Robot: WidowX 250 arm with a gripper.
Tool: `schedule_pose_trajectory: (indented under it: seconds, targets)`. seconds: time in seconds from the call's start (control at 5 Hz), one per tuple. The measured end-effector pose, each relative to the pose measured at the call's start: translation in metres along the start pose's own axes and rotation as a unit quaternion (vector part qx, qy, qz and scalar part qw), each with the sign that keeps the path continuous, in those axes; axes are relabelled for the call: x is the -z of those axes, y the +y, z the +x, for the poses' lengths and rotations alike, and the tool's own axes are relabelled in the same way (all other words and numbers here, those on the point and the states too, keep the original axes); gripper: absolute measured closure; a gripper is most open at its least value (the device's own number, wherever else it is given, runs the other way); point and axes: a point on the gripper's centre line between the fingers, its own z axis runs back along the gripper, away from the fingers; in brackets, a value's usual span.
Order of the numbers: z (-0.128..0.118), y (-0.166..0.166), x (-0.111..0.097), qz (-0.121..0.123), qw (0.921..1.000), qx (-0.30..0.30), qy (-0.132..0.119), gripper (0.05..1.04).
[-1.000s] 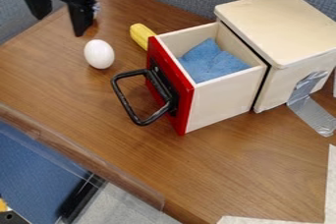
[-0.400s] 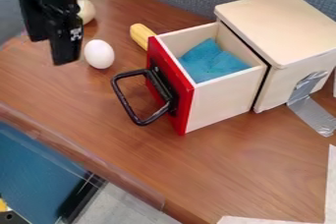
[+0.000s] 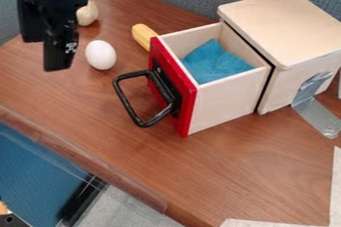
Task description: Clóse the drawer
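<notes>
The gripper [image 3: 45,53] hangs at the upper left of the camera view, left of the white egg and well away from the drawer. Its fingers stand apart, open, with nothing seen between them. The drawer [image 3: 230,101] is pulled out of the wooden box [image 3: 283,27]. It has a red front [image 3: 190,109] facing left and a black loop handle [image 3: 126,102]. A blue cloth [image 3: 212,61] lies inside the drawer.
A white egg [image 3: 100,55] rests between the gripper and the drawer. Behind it are a pale rounded object [image 3: 86,14] and a yellow piece [image 3: 142,36] beside the drawer's back side. Grey tape [image 3: 316,114] holds the box to the table [image 3: 259,171].
The gripper has come downward in the view and turned, its fingers now lining up more closely. The pale rounded object behind it has come into sight. The drawer has stayed still.
</notes>
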Motion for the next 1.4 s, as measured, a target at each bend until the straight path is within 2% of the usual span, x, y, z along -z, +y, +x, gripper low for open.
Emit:
schedule_pose_trajectory:
  seconds: [0.4, 0.6, 0.8, 1.0, 1.2, 1.4]
  targets:
    - [-0.012, 0.008, 0.015, -0.009, 0.9970, 0.023, -0.073, 0.083]
    - [-0.011, 0.000, 0.031, -0.020, 0.9949, 0.051, -0.085, 0.083]
    - [-0.007, -0.011, 0.047, -0.019, 0.9917, 0.070, -0.106, 0.083]
    - [-0.001, -0.029, 0.066, -0.002, 0.9880, 0.089, -0.126, 0.083]
    - [0.005, -0.045, 0.092, 0.016, 0.9878, 0.093, -0.124, 0.082]
    - [0.019, -0.046, 0.100, 0.032, 0.9872, 0.084, -0.131, 0.082]
